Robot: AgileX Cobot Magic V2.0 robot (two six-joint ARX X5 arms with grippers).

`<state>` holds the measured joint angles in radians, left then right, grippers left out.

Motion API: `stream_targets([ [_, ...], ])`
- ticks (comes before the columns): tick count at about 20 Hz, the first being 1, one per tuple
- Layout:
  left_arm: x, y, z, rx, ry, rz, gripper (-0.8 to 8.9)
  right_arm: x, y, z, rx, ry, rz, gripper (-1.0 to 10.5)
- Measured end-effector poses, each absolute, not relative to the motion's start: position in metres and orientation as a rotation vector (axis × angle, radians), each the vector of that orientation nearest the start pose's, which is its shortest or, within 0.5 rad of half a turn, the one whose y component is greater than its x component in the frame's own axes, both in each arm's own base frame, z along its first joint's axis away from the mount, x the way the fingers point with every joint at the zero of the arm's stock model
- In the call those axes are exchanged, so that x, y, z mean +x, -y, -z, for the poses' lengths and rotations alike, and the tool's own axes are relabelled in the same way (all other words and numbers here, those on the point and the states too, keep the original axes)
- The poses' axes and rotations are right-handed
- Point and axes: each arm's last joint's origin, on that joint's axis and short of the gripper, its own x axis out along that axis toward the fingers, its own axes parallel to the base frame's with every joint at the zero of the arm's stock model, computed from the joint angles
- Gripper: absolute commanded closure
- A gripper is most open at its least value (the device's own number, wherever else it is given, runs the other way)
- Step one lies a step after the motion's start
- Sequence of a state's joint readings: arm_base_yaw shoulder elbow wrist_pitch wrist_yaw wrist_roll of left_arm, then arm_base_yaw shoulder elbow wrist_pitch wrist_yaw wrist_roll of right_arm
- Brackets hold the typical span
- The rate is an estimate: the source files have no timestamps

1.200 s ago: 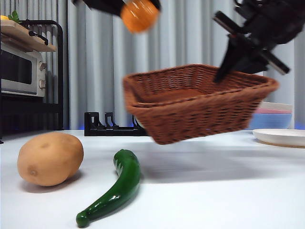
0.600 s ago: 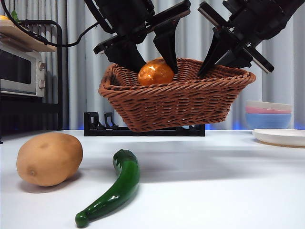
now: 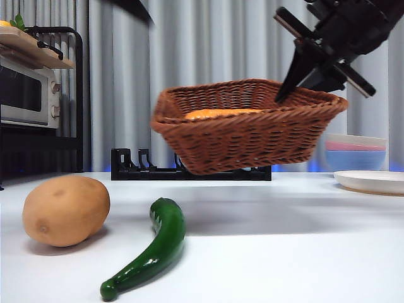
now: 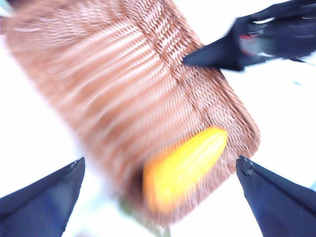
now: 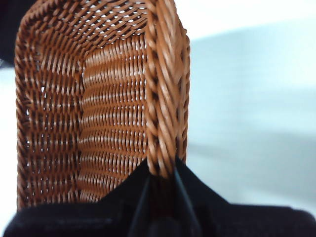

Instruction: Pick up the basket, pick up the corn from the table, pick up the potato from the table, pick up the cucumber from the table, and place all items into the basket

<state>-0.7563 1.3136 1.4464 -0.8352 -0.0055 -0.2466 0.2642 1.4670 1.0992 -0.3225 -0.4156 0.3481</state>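
White tabletop: right gripper [image 5: 160, 182] clamps the rim of the airborne basket [image 3: 252, 136] holding the corn [image 3: 221, 113]; left gripper [image 4: 158, 197], jaws spread, empty. A tilt could spill it.

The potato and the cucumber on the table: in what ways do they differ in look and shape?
The potato is tan, oval and matte, while the cucumber is dark green, glossy, long and curved. The potato stands taller and bulkier; the cucumber is slimmer and tapers to a narrow tip. Both lie on the white table, side by side and outside the basket.
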Motion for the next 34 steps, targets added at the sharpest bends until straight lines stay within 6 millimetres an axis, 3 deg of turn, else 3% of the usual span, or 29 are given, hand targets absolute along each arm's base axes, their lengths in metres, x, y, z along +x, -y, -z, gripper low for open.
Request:
stream_targets([
  [2, 0.163, 0.152, -0.401, 0.07, -0.774, 0.586, 2.19, 0.304, -0.087, -0.274, 0.381, -0.802, -0.499, 9.6],
  [4, 0.148, 0.136, -0.399, 0.127, -0.854, 0.527, 2.19, 0.304, -0.084, -0.274, 0.379, -0.799, -0.492, 9.6],
  [9, 0.139, 0.131, -0.362, 0.199, -0.994, 0.44, 2.19, 0.305, -0.08, -0.274, 0.375, -0.794, -0.486, 9.6],
  [16, 0.166, 0.149, -0.27, 0.119, -1.084, 0.378, 2.19, 0.306, -0.079, -0.274, 0.366, -0.789, -0.486, 9.6],
  [24, 0.217, 0.156, -0.213, 0.113, -1.246, 0.288, 2.21, 0.306, -0.079, -0.274, 0.362, -0.789, -0.487, 9.6],
  [25, 0.219, 0.158, -0.208, 0.113, -1.258, 0.298, 2.65, 0.306, -0.079, -0.274, 0.363, -0.789, -0.487, 9.6],
  [29, 0.225, 0.162, -0.195, 0.148, -1.296, 0.302, 8.05, 0.306, -0.079, -0.274, 0.363, -0.789, -0.487, 9.6],
  [34, 0.223, 0.161, -0.198, 0.163, -1.291, 0.329, 8.22, 0.306, -0.079, -0.274, 0.362, -0.789, -0.487, 9.6],
])
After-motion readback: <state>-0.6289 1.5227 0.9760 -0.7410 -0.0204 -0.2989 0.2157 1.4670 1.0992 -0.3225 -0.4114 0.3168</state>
